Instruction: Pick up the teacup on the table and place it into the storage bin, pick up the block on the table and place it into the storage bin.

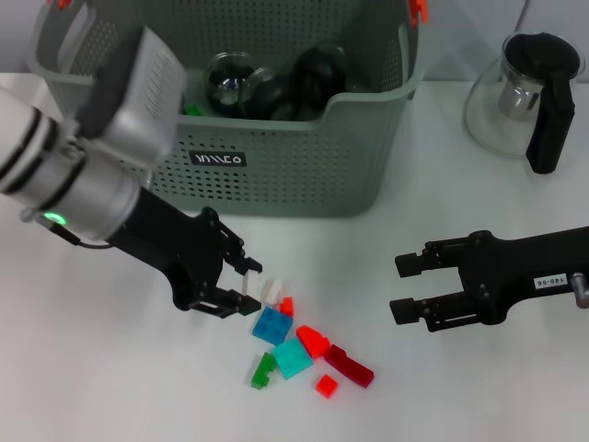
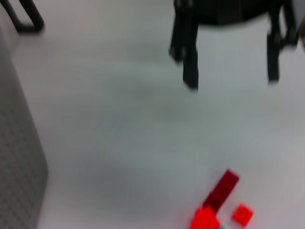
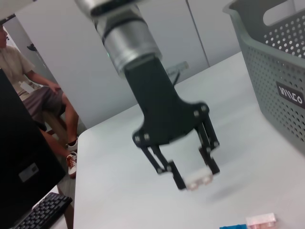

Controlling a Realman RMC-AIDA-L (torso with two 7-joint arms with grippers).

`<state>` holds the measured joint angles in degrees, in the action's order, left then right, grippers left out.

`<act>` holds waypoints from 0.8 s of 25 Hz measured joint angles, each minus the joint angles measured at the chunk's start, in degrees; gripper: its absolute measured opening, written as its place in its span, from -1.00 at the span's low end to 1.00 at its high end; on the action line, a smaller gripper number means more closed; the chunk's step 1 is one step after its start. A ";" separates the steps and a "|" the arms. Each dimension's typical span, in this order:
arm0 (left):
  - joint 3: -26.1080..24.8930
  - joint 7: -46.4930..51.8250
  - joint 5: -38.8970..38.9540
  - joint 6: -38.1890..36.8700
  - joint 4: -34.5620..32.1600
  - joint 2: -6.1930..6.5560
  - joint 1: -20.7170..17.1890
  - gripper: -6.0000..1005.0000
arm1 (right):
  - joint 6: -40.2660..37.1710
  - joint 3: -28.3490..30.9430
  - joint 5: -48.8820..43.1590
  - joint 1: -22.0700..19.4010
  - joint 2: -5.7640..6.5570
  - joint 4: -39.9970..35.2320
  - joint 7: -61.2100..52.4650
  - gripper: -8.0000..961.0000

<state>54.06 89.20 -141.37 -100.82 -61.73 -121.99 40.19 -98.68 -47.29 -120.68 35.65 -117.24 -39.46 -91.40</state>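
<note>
My left gripper [image 1: 245, 287] is shut on a small white block [image 1: 250, 281], held just above the table in front of the storage bin [image 1: 304, 166]. The right wrist view shows that gripper [image 3: 194, 178] with the white block [image 3: 199, 181] between its fingertips and a shadow beneath it. A pile of blocks lies beside it: white [image 1: 273, 289], blue [image 1: 272, 325], teal [image 1: 293, 357], red [image 1: 313, 341], dark red [image 1: 350, 366] and green [image 1: 263, 370]. A glass teacup [image 1: 225, 81] lies in the bin among other dark glassware. My right gripper [image 1: 402, 287] hovers open to the right of the pile.
A glass teapot [image 1: 529, 92] with a black handle stands at the back right. In the left wrist view the bin wall [image 2: 19, 181] is close by, the dark red block [image 2: 221, 190] lies ahead, and the right gripper [image 2: 228, 71] is farther off.
</note>
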 joint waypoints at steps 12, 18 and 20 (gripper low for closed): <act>-2.04 -0.55 3.10 -4.45 0.30 1.44 -0.33 -0.10 | 0.05 -0.22 -0.02 -0.13 0.00 0.00 0.00 0.65; -3.21 -0.62 3.44 -7.36 -0.01 1.56 0.25 -0.05 | 0.06 -0.33 -0.04 -0.15 0.06 0.00 0.00 0.65; -4.52 -0.63 4.14 -8.41 -0.21 1.80 0.62 -0.04 | 0.02 -0.35 -0.02 -0.17 0.08 0.00 -0.01 0.65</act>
<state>49.54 88.57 -137.23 -109.23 -61.94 -120.19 40.81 -98.66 -47.64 -120.70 35.48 -117.16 -39.46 -91.41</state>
